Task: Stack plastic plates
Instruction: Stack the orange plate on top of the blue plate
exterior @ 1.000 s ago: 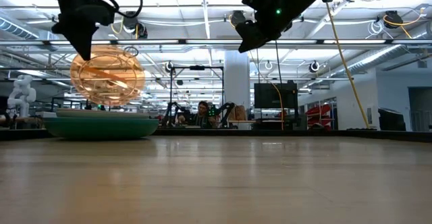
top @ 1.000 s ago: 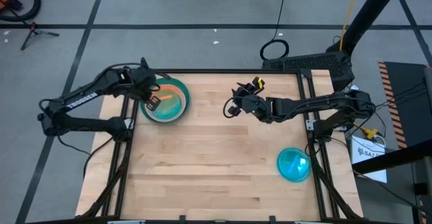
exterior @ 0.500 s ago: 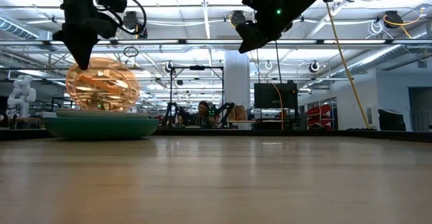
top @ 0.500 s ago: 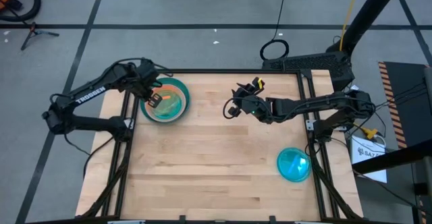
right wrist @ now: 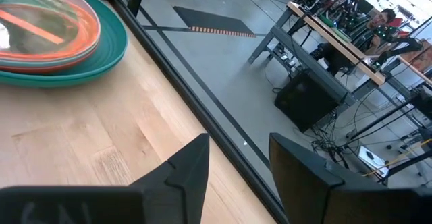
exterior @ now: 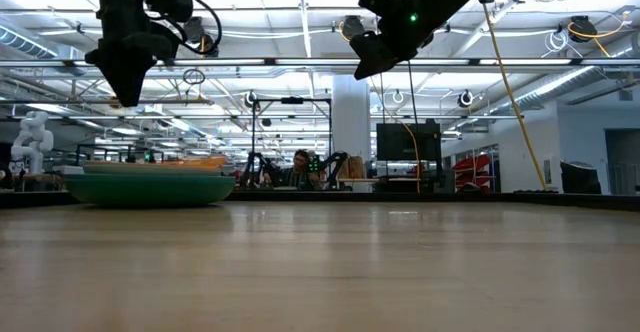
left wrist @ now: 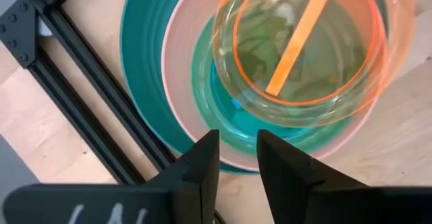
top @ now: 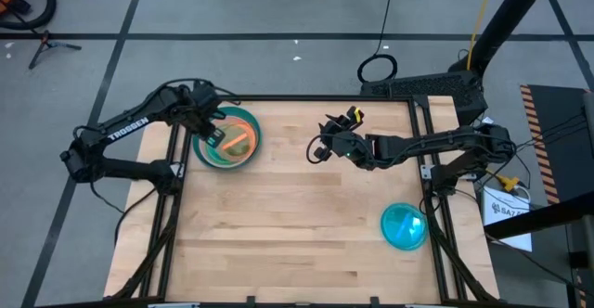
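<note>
A stack of plastic plates rests on the table's far left part, its wide teal plate at the bottom. Pink and mint rims show above it. A translucent orange plate lies on top, shifted toward one side. My left gripper hangs open just above the stack's rim, fingers pointing down, nothing between them. A translucent blue plate lies flat at the near right. My right gripper waits open in the air over the table's far middle.
Black frame rails run along the table's left and right sides, close beside the stack. Bare wood spreads between the stack and the blue plate. Beyond the far edge a person sits at a workbench.
My left gripper, shut on the orange plate's rim with the plate hanging on edge below it, sank a little toward the stack. It then opened and let go. The orange plate has fallen flat onto the top of the stack.
</note>
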Controlling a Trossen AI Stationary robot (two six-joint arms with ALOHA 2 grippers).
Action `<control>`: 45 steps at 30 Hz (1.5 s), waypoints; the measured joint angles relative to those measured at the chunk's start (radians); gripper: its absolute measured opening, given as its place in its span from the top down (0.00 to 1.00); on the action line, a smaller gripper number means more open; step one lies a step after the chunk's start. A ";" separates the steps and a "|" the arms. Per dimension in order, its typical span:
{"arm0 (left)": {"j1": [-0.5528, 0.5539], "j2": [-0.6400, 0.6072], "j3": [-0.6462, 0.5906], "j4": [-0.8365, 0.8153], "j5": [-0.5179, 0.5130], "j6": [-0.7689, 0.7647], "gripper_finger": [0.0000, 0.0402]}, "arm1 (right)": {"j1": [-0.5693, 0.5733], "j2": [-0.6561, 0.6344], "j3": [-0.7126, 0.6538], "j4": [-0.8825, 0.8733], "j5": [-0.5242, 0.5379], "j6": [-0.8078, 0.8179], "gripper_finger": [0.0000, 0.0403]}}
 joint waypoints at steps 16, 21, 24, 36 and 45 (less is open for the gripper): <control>-0.146 0.003 0.000 0.257 0.000 0.026 0.73 | 0.000 0.000 0.000 -0.015 0.000 0.000 0.64; -0.214 0.047 -0.001 0.340 -0.015 0.017 0.73 | 0.000 0.000 0.000 -0.018 0.000 0.000 0.64; -0.247 0.103 -0.001 0.368 -0.057 0.017 0.73 | 0.000 0.000 0.000 -0.020 0.000 0.000 0.64; -0.312 0.379 -0.001 0.401 -0.133 0.045 0.73 | 0.000 0.000 0.000 -0.034 0.000 0.000 0.64; -0.317 0.487 -0.001 0.374 -0.163 0.050 0.73 | 0.000 0.000 0.000 -0.039 0.000 0.000 0.64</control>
